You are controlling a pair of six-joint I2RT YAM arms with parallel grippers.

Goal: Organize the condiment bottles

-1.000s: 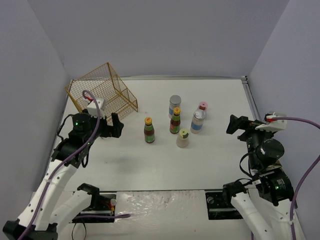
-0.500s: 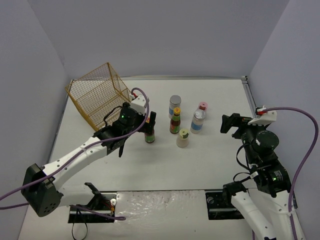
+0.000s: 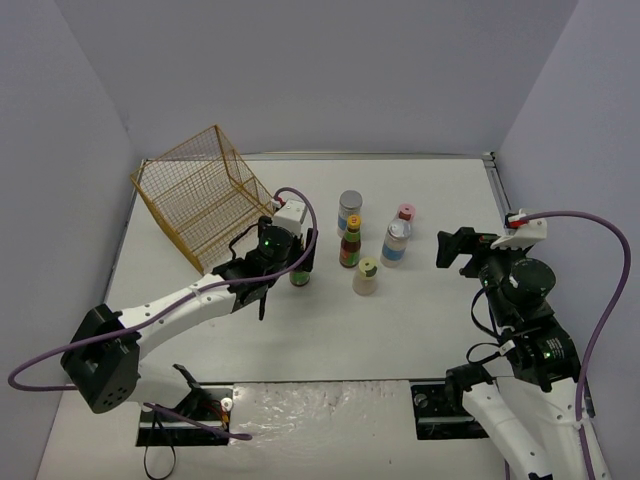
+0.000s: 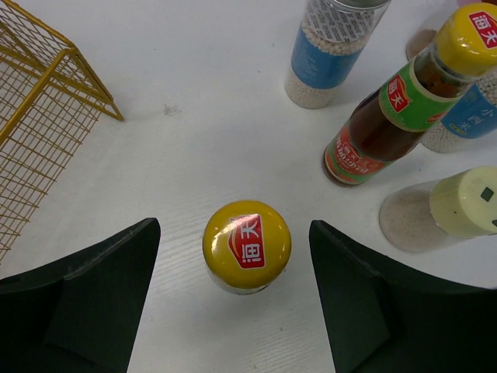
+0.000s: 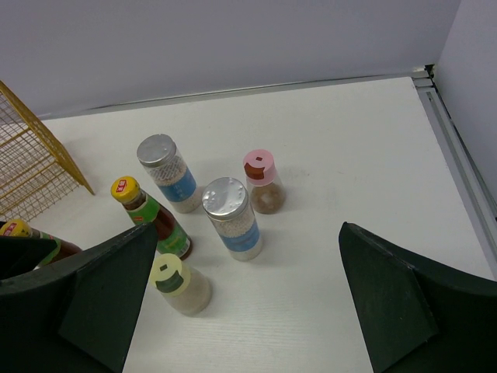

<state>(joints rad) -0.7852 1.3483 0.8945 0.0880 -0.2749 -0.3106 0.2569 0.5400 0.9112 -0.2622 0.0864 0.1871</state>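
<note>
Left gripper [image 4: 233, 230] stands open astride a yellow-capped bottle [image 4: 247, 245], gaps both sides, at lower centre of my wrist view. Basket [image 4: 46, 93] sits upper left; dark bottle [image 4: 380, 128] and green-capped bottle [image 4: 446, 210] stand apart, right. Right gripper [image 3: 452, 248] hangs wide open.

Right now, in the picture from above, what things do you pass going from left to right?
gold wire basket → dark yellow-capped bottle nearest the basket → pale green-capped bottle → pink-capped bottle → right gripper. Bottles lined up behind each other are skipped.
</note>
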